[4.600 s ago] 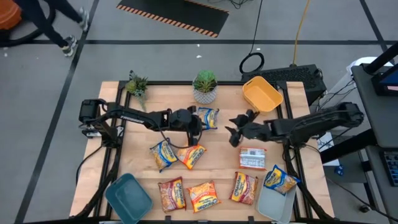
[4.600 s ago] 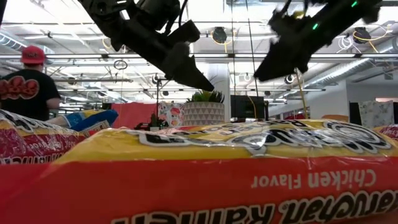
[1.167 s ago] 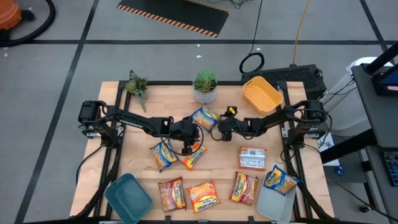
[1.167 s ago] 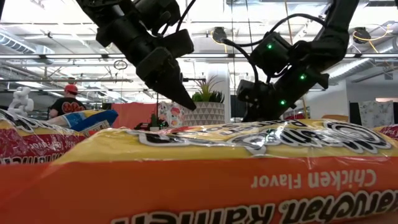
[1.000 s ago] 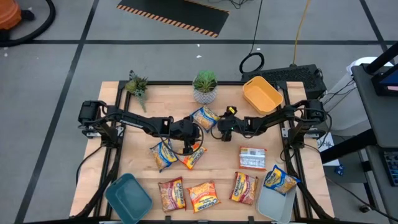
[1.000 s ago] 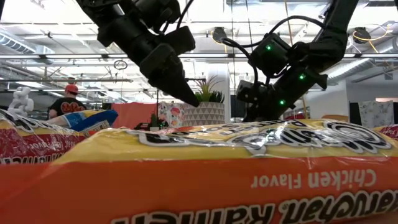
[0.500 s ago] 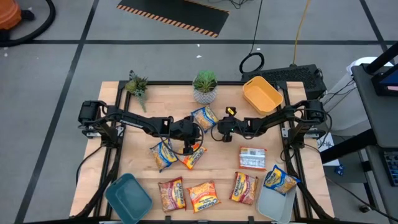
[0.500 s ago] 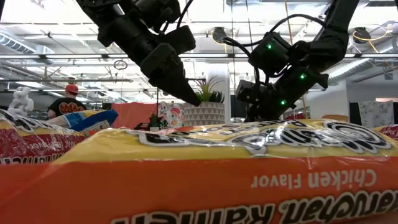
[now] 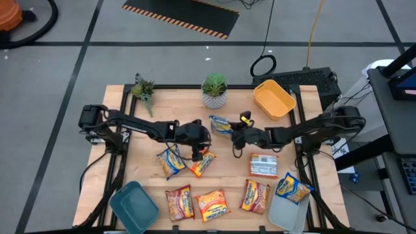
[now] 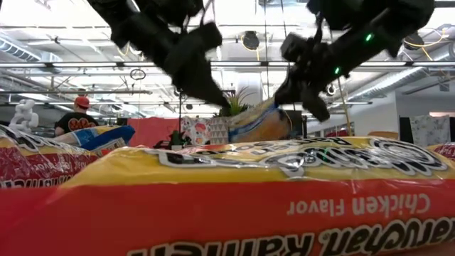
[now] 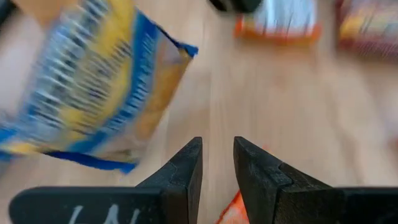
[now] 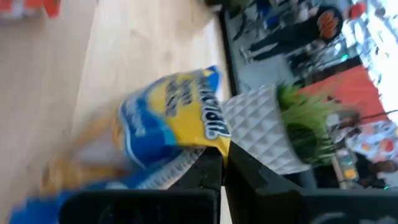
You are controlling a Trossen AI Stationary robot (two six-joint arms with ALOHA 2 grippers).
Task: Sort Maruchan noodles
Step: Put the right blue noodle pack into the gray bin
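Two dark fingers of the right gripper (image 9: pixel 235 134) are pinched tight on an edge of a blue-and-yellow noodle packet (image 9: pixel 220 125), which hangs lifted off the wooden table (image 9: pixel 146 188) in front of the white plant pot (image 9: pixel 214 99). Just beside it, the left gripper (image 9: pixel 196 153) points down with its fingers (image 11: pixel 182 171) slightly apart and empty, over an orange packet (image 9: pixel 203 164). More packets lie along the near edge, one in the pale bin (image 9: pixel 286 214).
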